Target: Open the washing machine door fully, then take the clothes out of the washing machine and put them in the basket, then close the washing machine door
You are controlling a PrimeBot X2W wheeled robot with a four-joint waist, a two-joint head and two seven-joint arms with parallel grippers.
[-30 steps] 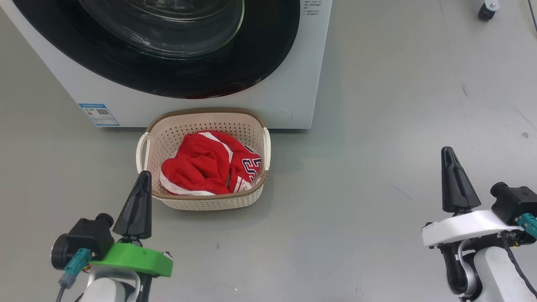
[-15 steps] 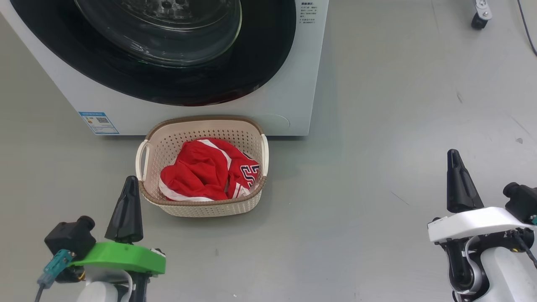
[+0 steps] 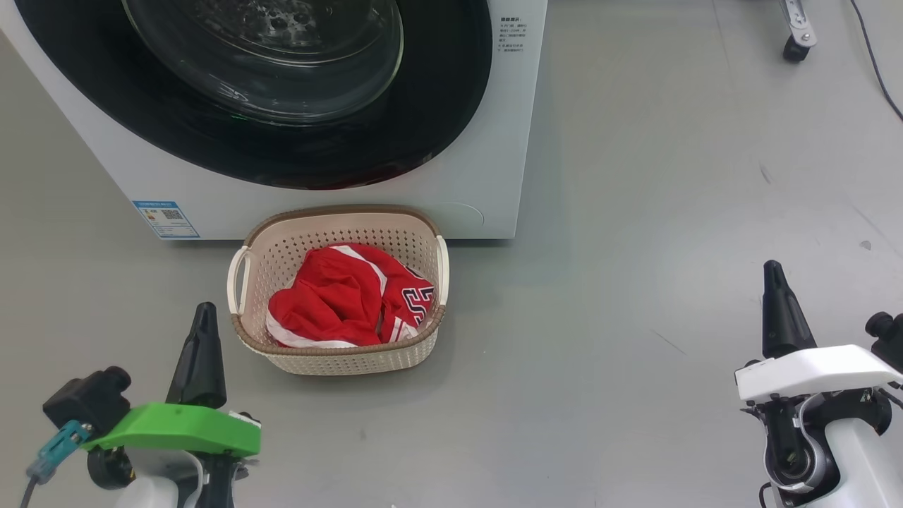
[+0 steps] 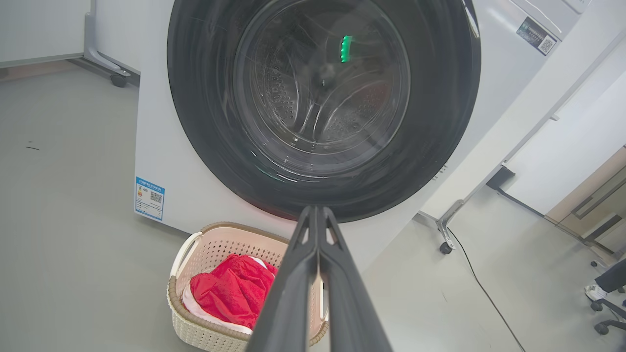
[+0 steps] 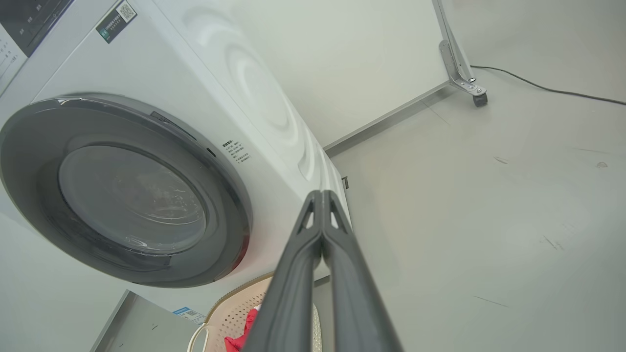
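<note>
The clothes, red jerseys, lie bunched inside the basket. It sits on the floor just ahead of the left claw and slightly to its right, and well to the left of the right claw. Straight beyond the basket stands the washing machine, its washing machine door shut flush against the front. Both claws have their fingers pressed tight together, holding nothing, and neither touches the basket.

Right end effector pinched together — washing machine door closed.
</note>
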